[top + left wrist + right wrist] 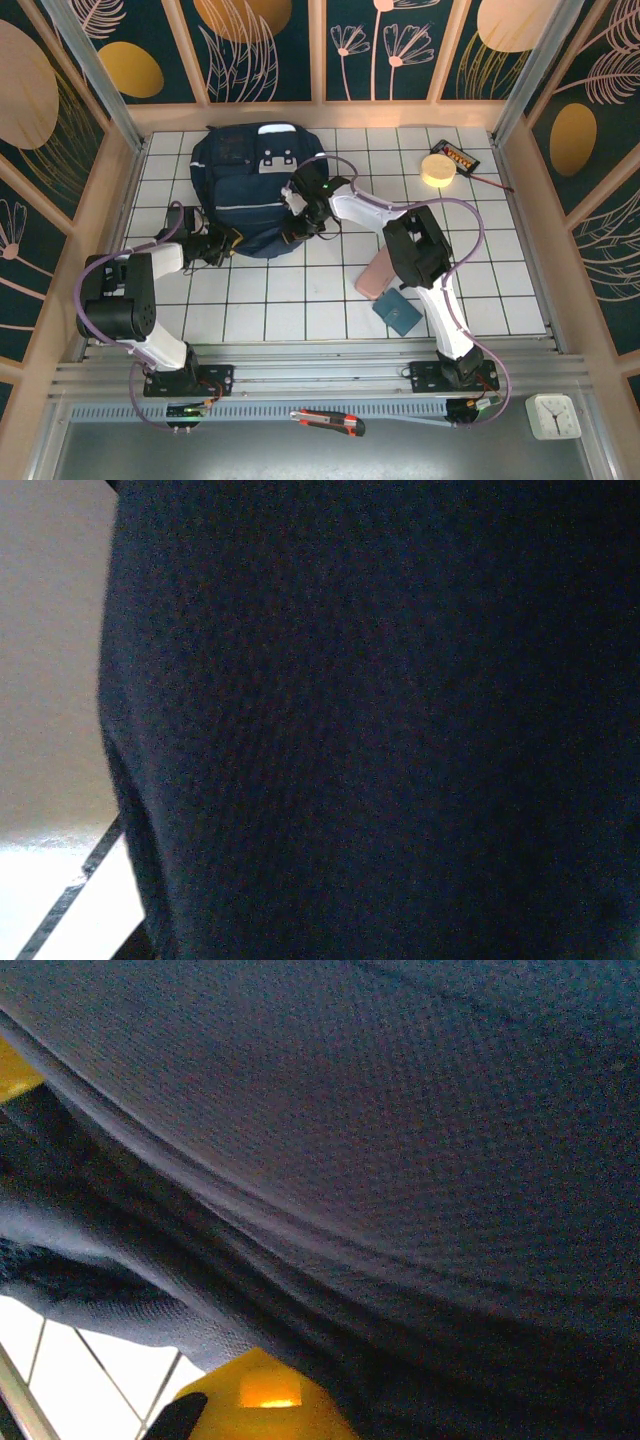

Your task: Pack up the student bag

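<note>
The student bag (pixel 250 185), a large navy backpack with thin white stripes and pale patches, lies at the back left of the tiled table. My left gripper (pixel 228 246) is at the bag's near-left edge, shut on its fabric. In the left wrist view, dark blue bag cloth (pixel 380 720) lies right against the lens and hides the fingers. My right gripper (pixel 298 222) is pressed into the bag's near-right edge and is open around the fabric there. The right wrist view looks along folds of bag fabric (pixel 400 1140) draped over one yellow fingertip (pixel 265 1405).
A pink case (pixel 378 272) and a teal booklet (pixel 398 312) lie beside the right arm. A round yellow roll (pixel 437 168) and a small black device (pixel 458 157) sit at the back right. A utility knife (pixel 328 421) and a white clock (pixel 553 415) rest below the table's front rail.
</note>
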`<move>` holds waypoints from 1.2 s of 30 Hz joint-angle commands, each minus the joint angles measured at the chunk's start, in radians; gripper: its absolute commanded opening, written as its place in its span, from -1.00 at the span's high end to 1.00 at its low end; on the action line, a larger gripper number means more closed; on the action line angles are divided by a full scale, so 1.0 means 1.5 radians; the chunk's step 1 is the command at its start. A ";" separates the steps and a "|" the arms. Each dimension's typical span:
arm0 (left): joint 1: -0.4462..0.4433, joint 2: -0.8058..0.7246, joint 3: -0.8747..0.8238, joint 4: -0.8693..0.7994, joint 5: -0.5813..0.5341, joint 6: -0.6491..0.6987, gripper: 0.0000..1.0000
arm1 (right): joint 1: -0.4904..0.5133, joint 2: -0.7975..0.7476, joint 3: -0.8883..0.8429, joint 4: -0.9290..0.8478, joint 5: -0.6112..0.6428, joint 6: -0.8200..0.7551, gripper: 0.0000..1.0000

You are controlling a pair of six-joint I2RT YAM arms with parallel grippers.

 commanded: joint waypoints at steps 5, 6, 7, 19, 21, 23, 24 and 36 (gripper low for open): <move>0.006 -0.001 0.036 -0.022 -0.022 0.047 1.00 | -0.011 -0.064 -0.060 -0.005 0.119 -0.012 1.00; 0.007 0.000 0.040 -0.026 -0.025 0.049 1.00 | -0.017 -0.083 -0.083 0.000 0.139 -0.006 1.00; 0.008 0.001 0.042 -0.028 -0.027 0.051 1.00 | -0.024 -0.100 -0.100 0.004 0.150 -0.001 1.00; 0.017 0.007 0.066 -0.080 -0.031 0.102 1.00 | -0.115 -0.149 -0.143 0.054 0.293 0.016 1.00; 0.021 0.006 0.072 -0.098 -0.032 0.120 1.00 | -0.137 -0.130 -0.118 0.063 0.300 0.009 1.00; 0.024 0.006 0.073 -0.106 -0.029 0.130 1.00 | -0.156 -0.106 -0.085 0.065 0.302 0.001 1.00; 0.025 0.007 0.073 -0.111 -0.026 0.133 1.00 | -0.164 -0.093 -0.070 0.068 0.301 -0.002 1.00; 0.039 0.013 0.065 -0.119 -0.016 0.148 1.00 | -0.207 -0.013 0.048 0.089 0.191 -0.044 1.00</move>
